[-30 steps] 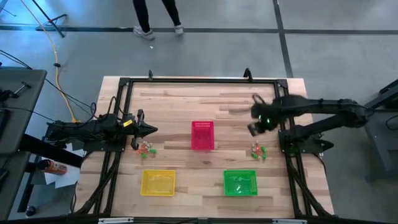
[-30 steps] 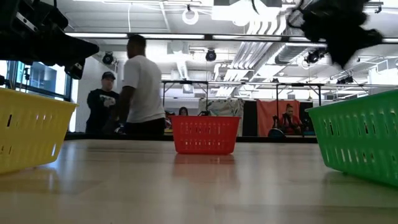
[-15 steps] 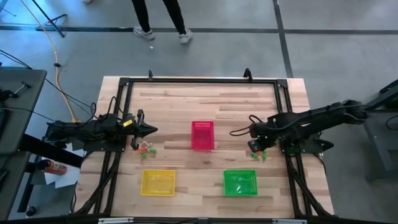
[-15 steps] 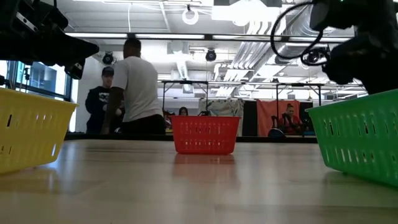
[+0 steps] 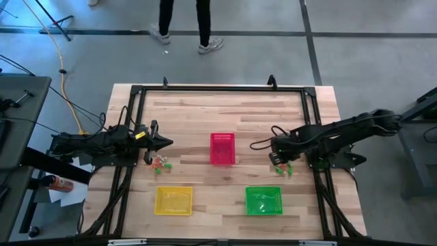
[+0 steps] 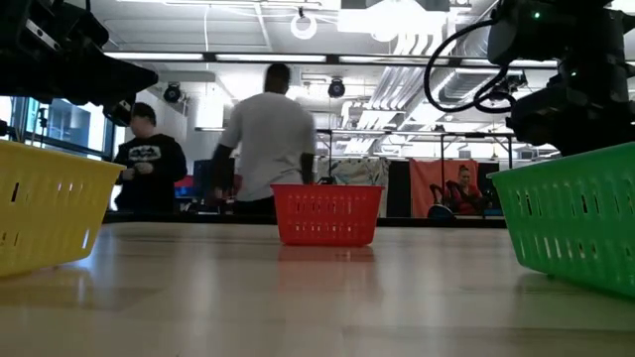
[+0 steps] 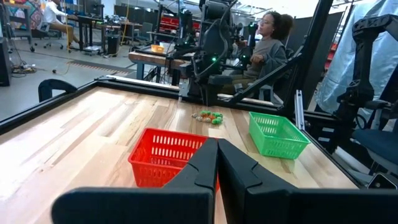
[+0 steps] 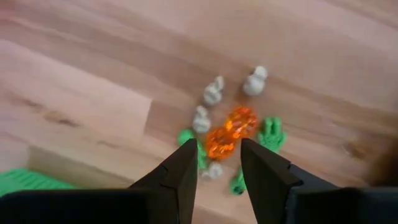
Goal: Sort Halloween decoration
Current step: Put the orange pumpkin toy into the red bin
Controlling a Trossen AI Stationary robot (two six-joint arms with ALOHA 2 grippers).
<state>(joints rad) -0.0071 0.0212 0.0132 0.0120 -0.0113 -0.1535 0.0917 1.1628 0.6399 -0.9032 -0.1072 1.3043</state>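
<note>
Take the red basket (image 5: 222, 148) at the table's middle as your landmark: your right gripper (image 8: 219, 163) hangs to its right, low over a small heap of trinkets (image 8: 229, 127), its fingers apart with an orange piece (image 8: 222, 142) showing in the gap between them; whether they touch it you probably cannot judge from here. Green and pale whitish pieces crowd close around that orange one, so neighbours sit right beside both fingers. The green basket (image 5: 263, 200) lies nearer the table's front edge, right of the red one, and the yellow basket (image 5: 173, 200) to its left. A second heap of trinkets (image 5: 160, 162) lies left of the red basket, just beside your left gripper (image 5: 164, 142), which waits closed. Compared with a second ago, your right arm has dropped from higher up onto the heap, and a person (image 6: 268, 144) beyond the table has walked across.
</note>
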